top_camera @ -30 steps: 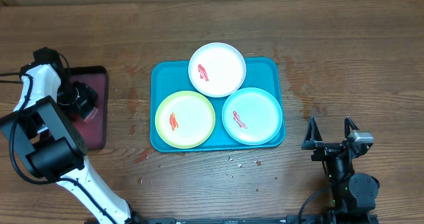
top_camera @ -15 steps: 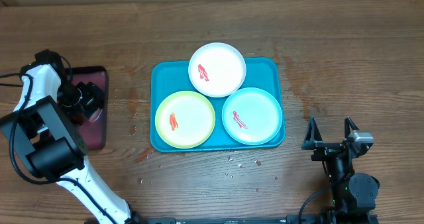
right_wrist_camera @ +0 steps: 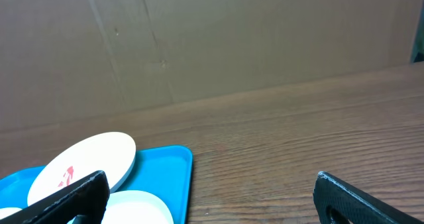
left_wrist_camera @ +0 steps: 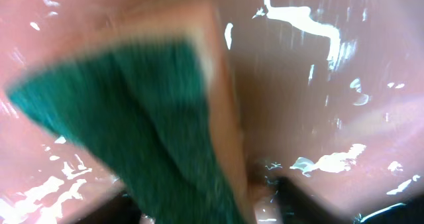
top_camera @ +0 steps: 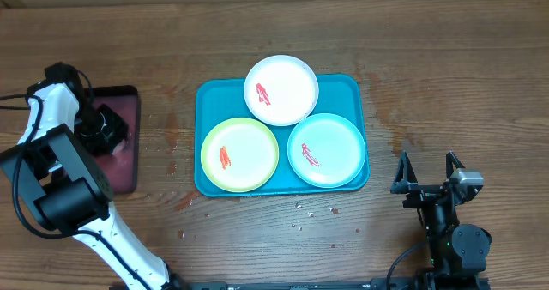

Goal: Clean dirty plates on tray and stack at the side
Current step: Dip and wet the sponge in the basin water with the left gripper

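Three plates lie on the turquoise tray point(top_camera: 347, 82): a white plate point(top_camera: 280, 89) at the back, a yellow-green plate point(top_camera: 239, 154) front left and a mint-blue plate point(top_camera: 327, 149) front right. Each has a red smear. My left gripper point(top_camera: 110, 127) hangs over the dark-red tray point(top_camera: 124, 166), far left of the plates. In the left wrist view a blurred green-and-tan sponge point(left_wrist_camera: 132, 111) sits between its fingers point(left_wrist_camera: 298, 197); whether they press it is unclear. My right gripper point(top_camera: 425, 168) stands open and empty at the front right, facing the tray point(right_wrist_camera: 169, 177) and white plate point(right_wrist_camera: 83, 161).
Small crumbs point(top_camera: 300, 208) lie on the wood just in front of the turquoise tray. The dark-red tray's surface is wet with bright glints point(left_wrist_camera: 291, 15). A brown cardboard wall point(right_wrist_camera: 212, 38) closes the far side of the table.
The left gripper's jaws are slightly narrower than before but now opening, and have shifted slightly right. The plates and the right arm have not moved.
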`<state>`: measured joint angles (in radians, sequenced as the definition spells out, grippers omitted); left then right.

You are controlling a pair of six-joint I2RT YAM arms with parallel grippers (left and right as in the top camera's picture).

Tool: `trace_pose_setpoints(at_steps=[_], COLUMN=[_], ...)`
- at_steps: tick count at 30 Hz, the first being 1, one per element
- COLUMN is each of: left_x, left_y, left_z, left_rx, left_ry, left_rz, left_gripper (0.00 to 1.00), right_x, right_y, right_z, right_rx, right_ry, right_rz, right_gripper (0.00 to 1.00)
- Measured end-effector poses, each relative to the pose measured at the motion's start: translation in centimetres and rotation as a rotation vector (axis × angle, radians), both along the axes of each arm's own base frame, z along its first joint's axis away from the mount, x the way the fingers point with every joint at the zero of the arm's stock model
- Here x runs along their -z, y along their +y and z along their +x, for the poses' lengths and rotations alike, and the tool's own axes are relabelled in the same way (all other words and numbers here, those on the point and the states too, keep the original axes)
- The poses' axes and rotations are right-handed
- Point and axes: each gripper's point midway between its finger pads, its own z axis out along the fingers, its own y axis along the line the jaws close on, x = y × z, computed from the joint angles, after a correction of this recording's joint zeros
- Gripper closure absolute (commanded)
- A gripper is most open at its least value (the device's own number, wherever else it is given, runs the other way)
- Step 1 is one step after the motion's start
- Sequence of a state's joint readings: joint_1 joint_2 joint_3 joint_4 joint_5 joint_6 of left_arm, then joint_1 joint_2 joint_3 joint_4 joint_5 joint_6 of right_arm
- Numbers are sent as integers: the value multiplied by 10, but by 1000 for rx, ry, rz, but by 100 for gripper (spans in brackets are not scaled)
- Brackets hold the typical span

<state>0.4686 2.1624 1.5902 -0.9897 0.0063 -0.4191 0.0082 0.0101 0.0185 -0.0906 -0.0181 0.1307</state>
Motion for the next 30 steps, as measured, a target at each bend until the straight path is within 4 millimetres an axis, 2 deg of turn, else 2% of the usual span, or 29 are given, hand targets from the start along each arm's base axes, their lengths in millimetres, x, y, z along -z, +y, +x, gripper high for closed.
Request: trace_pose_setpoints(at_steps=[6,8,9,10,12,13,14,16,17,20,21,22,24,25,26,30], left_x=[-1,-1,-1,-1,-1,-1,-1,-1,-1,-1,-1,-1,0,0,0,0], left_y=[14,18,18,19,19,19,19,17,16,15,15,14,13,12,12,12], left_z=[10,13,13,13,12,11,10,7,5,2,2,1,0,-2,-2,-2], left_rx=[-5,-5,-6,-7,-5,-4,-3,-7,-1,-3,-3,-4,-4,-2,-1,-2], left_ry=[-36,-47,-47,-44,-39,-34,-30,-20,-12,1,2,5,11,16,18,18], left_rz=[71,86,90,93,97,96,94,89,86,79,78,77,72,69,65,66], left_gripper=[0,32,51,59,63,60,52,9,4,3,5,25,46,64,75,96], right_x=[0,0,0,0,0,0,0,0,0,0,0,0,0,0,0,0], right_y=[0,0,0,0,0,0,0,0,0,0,0,0,0,0,0,0], right_z=[0,0,0,0,0,0,0,0,0,0,0,0,0,0,0,0], right_rx=[-1,0,0,0,0,0,0,0,0,0,0,0,0,0,0,0], right_ry=[0,0,0,0,0,0,0,0,0,0,0,0,0,0,0,0], right_rz=[0,0,0,0,0,0,0,0,0,0,0,0,0,0,0,0], right_gripper=[0,0,0,0,0,0,0,0,0,0,0,0,0,0,0,0])
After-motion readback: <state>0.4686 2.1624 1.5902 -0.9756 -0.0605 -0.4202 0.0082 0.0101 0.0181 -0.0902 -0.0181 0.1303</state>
